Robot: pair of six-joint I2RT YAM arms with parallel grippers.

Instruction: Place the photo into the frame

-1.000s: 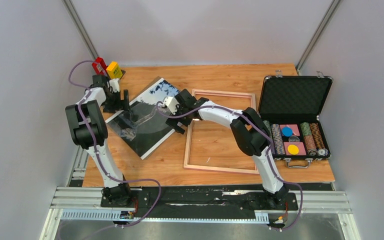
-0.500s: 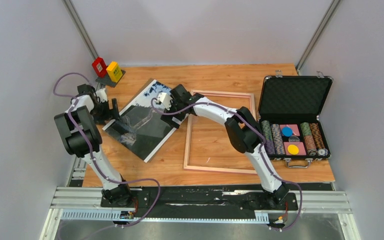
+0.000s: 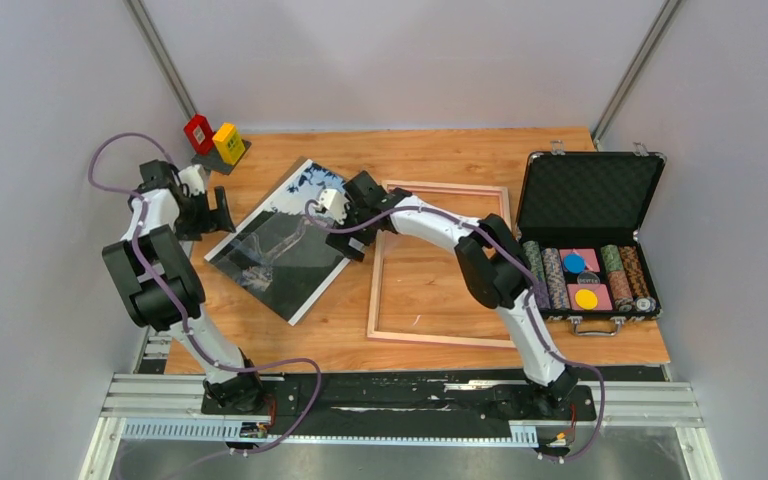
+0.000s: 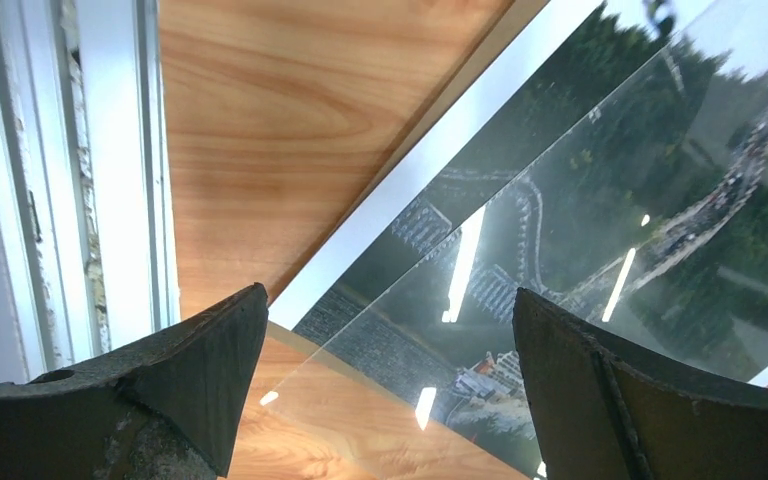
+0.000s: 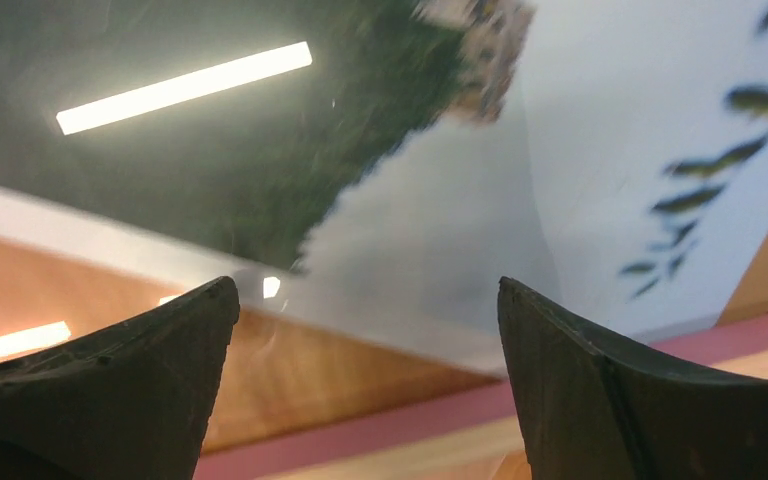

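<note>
The photo lies flat and turned at an angle on the wooden table, left of the frame. A clear pane rests on the photo, shifted toward its near-left corner. The frame lies flat with a bare middle. My left gripper is open at the photo's left edge; its wrist view shows the photo and the pane's corner between the open fingers. My right gripper is open over the photo's right edge, with the photo and the pink frame edge below it.
An open black case with poker chips stands at the right. Red and yellow blocks sit at the back left corner. The table's left edge and metal rail are close beside my left gripper.
My left arm has swung left toward the table's left edge. The right gripper and the photo have shifted slightly left.
</note>
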